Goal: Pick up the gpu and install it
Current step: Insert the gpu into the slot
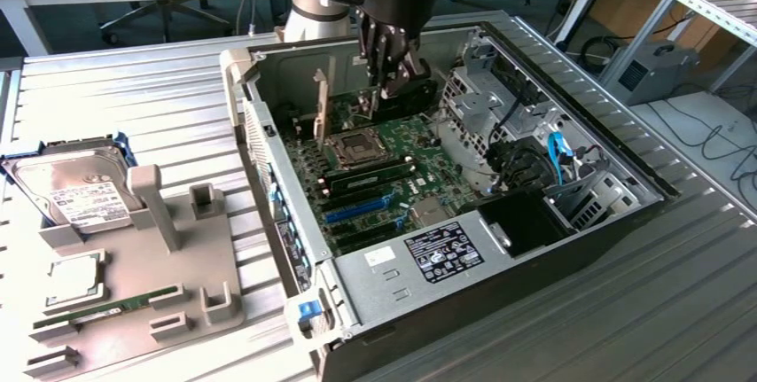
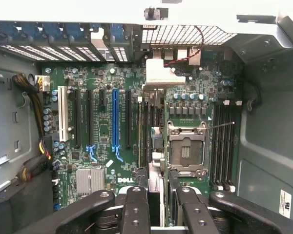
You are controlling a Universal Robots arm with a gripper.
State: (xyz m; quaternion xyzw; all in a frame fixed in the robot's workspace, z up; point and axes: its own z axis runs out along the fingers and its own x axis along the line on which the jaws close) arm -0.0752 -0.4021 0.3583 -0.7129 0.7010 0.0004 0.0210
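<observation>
Exterior view: open computer case (image 1: 275, 147) lying on its side, motherboard (image 1: 396, 178) inside. On the exterior view's left, a grey holder (image 1: 177, 289) carrying a hard drive (image 1: 74, 189) and a RAM stick (image 1: 101, 309). Gripper (image 1: 394, 89) lowered into the case, clamped on the gpu (image 1: 414, 91), largely hidden behind the fingers.

Wrist view: gripper (image 2: 156, 197) partly closed on the gpu (image 2: 156, 141), seen edge-on over the motherboard (image 2: 102, 141) beside the CPU socket (image 2: 186, 151). Cannot tell whether seated in a slot.
</observation>
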